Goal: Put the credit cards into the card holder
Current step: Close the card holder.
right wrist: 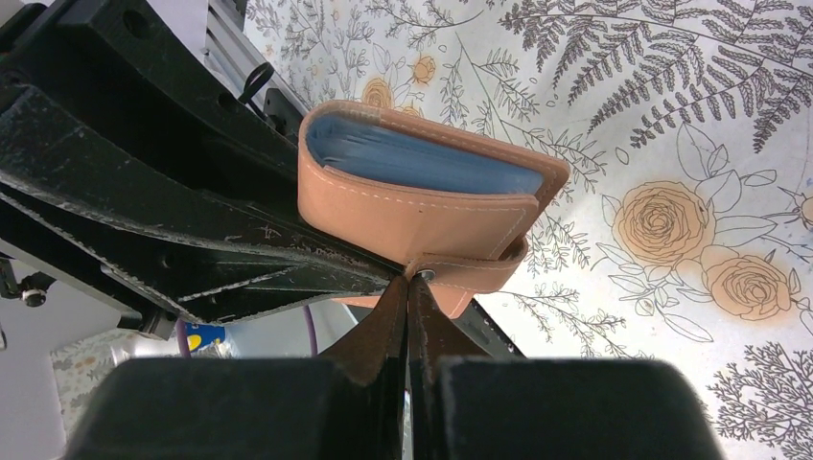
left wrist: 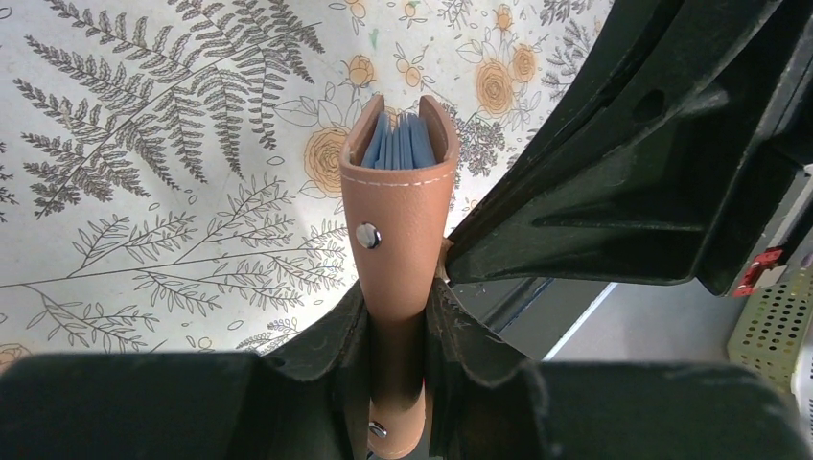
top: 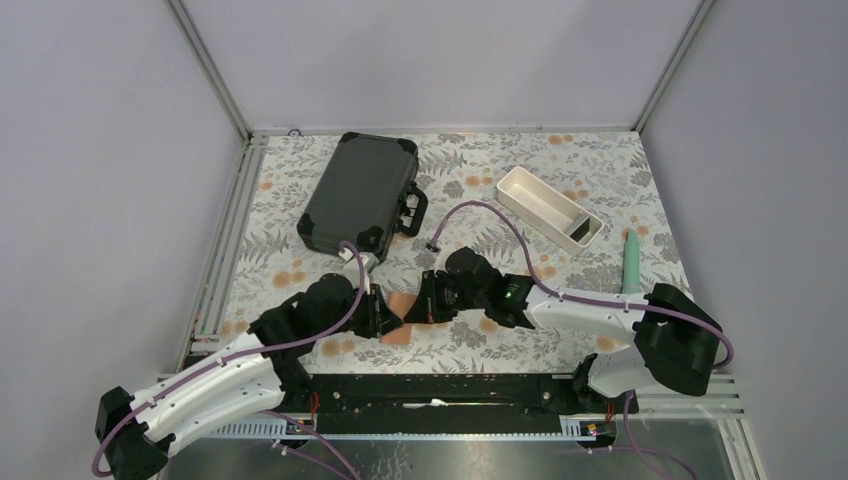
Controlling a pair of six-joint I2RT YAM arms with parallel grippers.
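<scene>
Tan wallet (left wrist: pixel 398 211) clamped in my left gripper (left wrist: pixel 398 321) mid-frame, right gripper (right wrist: pixel 410 287) pinched tight on its strap (right wrist: pixel 479 270): unsnapping step, I reckon, next wants a steady outward pull.

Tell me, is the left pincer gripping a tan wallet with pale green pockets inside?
Not green: the left wrist view shows the pockets are pale blue. The left pincer does grip the tan wallet.
</scene>
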